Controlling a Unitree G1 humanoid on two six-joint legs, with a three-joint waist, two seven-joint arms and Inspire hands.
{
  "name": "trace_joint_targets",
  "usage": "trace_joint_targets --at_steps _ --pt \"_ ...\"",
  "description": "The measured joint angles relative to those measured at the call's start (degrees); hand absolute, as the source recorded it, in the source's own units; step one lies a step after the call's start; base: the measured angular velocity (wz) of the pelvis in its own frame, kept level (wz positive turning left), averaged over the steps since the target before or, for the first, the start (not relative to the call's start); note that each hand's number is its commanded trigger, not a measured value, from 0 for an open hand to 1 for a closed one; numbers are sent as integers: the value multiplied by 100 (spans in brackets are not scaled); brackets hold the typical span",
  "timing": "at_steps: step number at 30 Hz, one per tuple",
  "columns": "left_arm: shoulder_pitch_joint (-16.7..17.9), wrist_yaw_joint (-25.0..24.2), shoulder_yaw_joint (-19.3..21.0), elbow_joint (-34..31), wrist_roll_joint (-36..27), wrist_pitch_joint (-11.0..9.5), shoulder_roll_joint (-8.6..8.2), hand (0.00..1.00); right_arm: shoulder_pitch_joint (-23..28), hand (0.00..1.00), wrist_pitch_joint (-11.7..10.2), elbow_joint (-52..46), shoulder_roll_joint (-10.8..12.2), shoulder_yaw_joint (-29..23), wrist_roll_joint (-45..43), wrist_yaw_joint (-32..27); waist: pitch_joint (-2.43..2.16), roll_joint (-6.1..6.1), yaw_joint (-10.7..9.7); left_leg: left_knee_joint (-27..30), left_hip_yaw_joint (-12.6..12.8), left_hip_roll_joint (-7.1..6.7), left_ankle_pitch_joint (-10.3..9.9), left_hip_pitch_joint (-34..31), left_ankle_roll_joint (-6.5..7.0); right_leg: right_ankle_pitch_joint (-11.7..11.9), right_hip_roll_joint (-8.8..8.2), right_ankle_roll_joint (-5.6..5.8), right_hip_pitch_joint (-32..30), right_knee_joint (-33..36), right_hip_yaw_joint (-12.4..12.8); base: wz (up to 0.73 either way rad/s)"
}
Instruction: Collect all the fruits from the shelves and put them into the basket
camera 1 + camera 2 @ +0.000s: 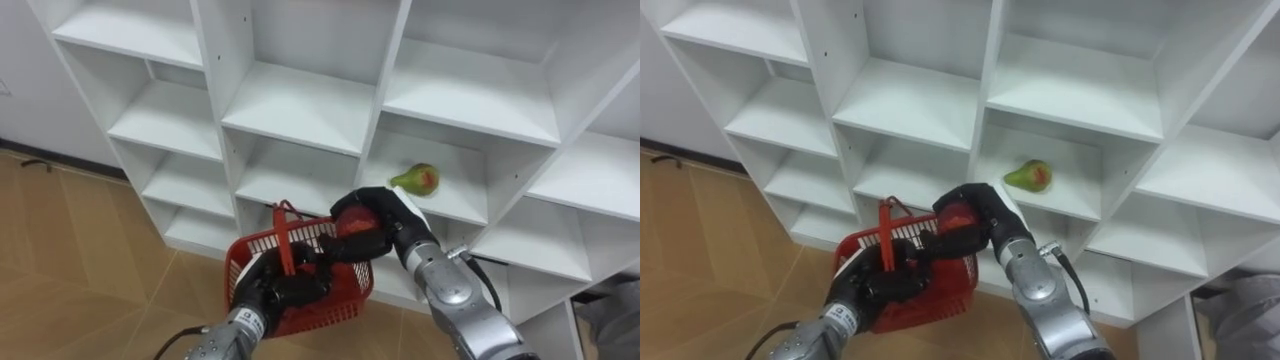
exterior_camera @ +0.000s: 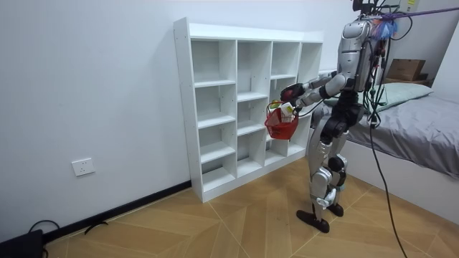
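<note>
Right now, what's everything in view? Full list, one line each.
shelf unit: one, white, against the wall in front of the robot
pear: one, green with a red patch, lying in a compartment just above the right hand
basket: one, red, held up before the lower shelves
red fruit: one, held over the basket
bed: one, grey cover, behind the robot
box: one, brown, beyond the bed
wall socket: one, white, low on the wall at the room view's left
floor: wood
left hand: black, curled round the basket's handle
right hand: black, curled round the red fruit
</note>
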Motion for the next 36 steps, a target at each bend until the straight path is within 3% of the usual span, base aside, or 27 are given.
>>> trace_joint_targets --at_steps 14,36 --pt "16 -129 -155 3 0 -1 19 100 0 100 -4 226 1 39 -1 33 55 -93 18 -26 -4 -3 -1 -11 -1 -9 4 7 -8 -34 3 0" --pt "70 -291 -273 126 11 -13 40 100 -67 100 -3 230 -9 49 -78 25 52 -143 172 -81 -4 -8 0 53 -2 -19 2 18 39 -70 5 0"
